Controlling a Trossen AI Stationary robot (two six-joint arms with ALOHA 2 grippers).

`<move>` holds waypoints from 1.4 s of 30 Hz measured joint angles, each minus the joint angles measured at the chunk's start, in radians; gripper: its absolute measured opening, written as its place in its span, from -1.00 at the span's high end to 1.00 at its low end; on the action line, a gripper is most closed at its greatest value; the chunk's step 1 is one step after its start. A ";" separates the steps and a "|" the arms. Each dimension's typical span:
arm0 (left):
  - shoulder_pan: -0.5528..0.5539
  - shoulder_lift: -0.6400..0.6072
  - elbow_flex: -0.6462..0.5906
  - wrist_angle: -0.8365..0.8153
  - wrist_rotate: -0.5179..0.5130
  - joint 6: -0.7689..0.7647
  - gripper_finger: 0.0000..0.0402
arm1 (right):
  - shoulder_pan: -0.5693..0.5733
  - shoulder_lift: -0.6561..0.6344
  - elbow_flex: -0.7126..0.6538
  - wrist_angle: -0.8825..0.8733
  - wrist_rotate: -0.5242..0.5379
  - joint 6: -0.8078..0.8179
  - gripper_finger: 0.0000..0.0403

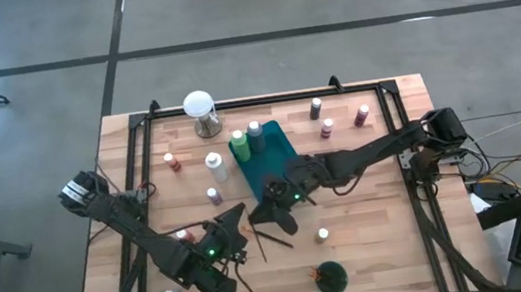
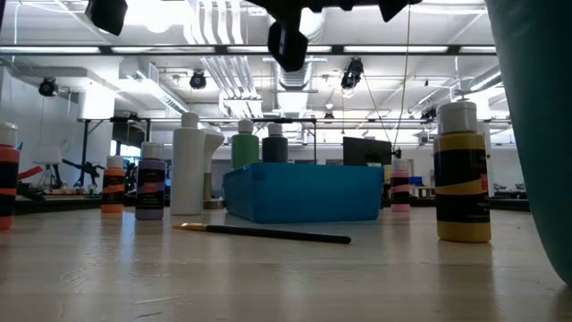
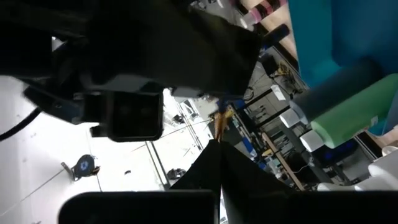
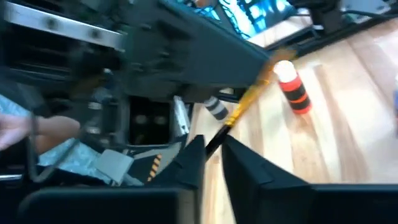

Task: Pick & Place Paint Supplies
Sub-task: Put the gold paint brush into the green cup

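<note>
A thin dark-handled paintbrush runs up from between the closed-in fingers of the right gripper, which seems to pinch its dark end just beside the teal rectangular tray, while the left gripper, fingers shut, crowds close, hiding the rest.

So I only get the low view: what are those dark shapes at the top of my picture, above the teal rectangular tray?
Observer: The left gripper and the right gripper, tip to tip in the air beside the teal rectangular tray.
Operator: Are they holding anything?
Observer: Yes, the left one is shut on a thin dark-handled brush.
Operator: And the right one?
Observer: Its fingers pinch that same brush's dark end.
</note>
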 joint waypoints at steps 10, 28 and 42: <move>0.001 0.000 -0.002 0.005 0.013 0.001 1.00 | -0.005 0.043 0.000 0.011 0.029 -0.007 0.95; -0.017 -0.064 -0.002 0.011 0.049 -0.222 0.66 | 0.032 -0.055 0.005 -0.117 0.085 -0.122 0.96; -0.011 -0.199 -0.047 -0.077 0.377 -1.061 0.23 | 0.313 -0.305 0.008 -0.338 0.585 -0.240 0.96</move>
